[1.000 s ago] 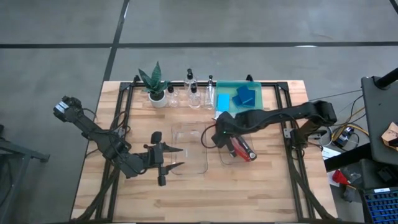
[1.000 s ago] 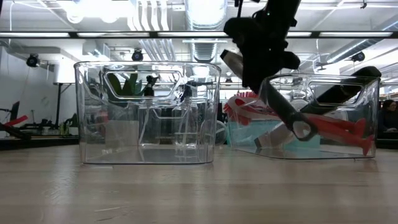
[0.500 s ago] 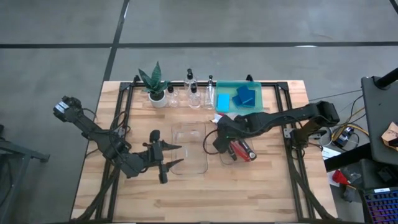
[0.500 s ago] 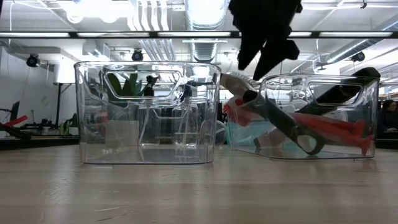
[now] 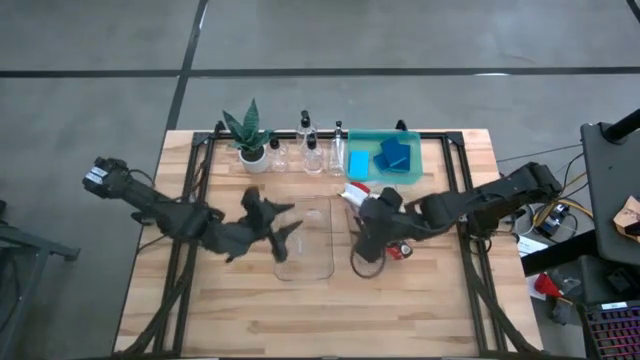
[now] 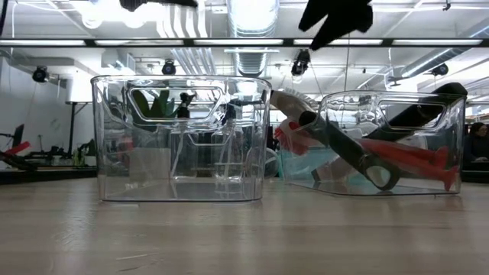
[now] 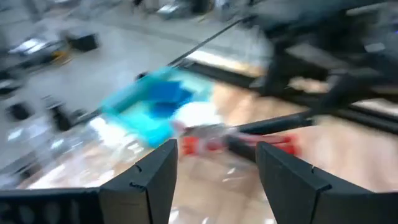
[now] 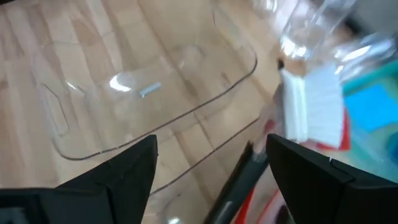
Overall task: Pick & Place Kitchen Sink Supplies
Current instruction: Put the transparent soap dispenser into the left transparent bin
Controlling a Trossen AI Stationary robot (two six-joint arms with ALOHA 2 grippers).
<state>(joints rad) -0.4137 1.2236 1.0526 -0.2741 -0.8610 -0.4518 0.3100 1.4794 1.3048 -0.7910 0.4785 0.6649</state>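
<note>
A black-handled white-headed brush [image 6: 336,145] lies slanted in the right clear bin [image 6: 428,107]. Its handle crosses the bin's left rim, its white head [image 8: 311,102] sticks out past that rim, and its ring end [image 6: 380,177] is down inside. Red brushes [image 6: 412,156] lie beside it. My right gripper [image 8: 211,146] hangs open above this bin [image 5: 372,228] and touches nothing. My left gripper [image 5: 280,228] is open above the left clear bin [image 5: 305,238]. Blue sponges [image 5: 395,155] lie in the green tray [image 5: 412,140]. Small clear bottles [image 5: 312,150] stand beside the tray.
A green plant in a white pot [image 5: 250,140] stands at the far left, next to the bottles. The near half of the wooden table [image 5: 300,310] is bare wood. Black frame rails [image 5: 470,260] run along both sides of the table.
My right gripper has opened and let go of the black-handled brush, then risen. The brush has dropped into the right bin and come to rest across its left rim. My left gripper has swung toward the far edge, over the left bin.
</note>
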